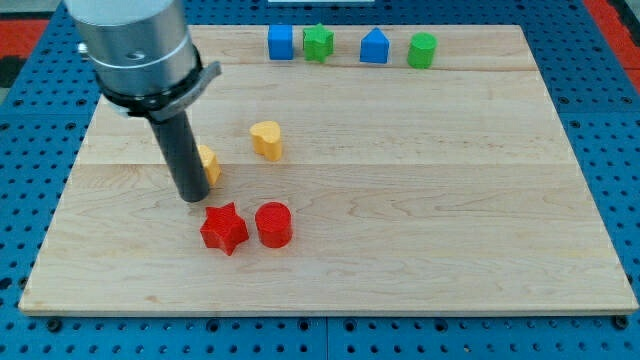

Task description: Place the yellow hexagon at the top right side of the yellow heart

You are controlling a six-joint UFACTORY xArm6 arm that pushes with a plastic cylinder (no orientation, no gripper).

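The yellow heart (266, 139) lies on the wooden board left of centre. The yellow hexagon (209, 164) lies to its lower left, partly hidden behind the rod. My tip (191, 197) rests on the board, touching the hexagon's left side. The hexagon is below and left of the heart.
A red star (224, 228) and a red cylinder (273, 224) lie just below and right of my tip. Along the board's top edge stand a blue cube (281, 42), a green star (318, 42), a blue house-shaped block (374, 46) and a green cylinder (422, 50).
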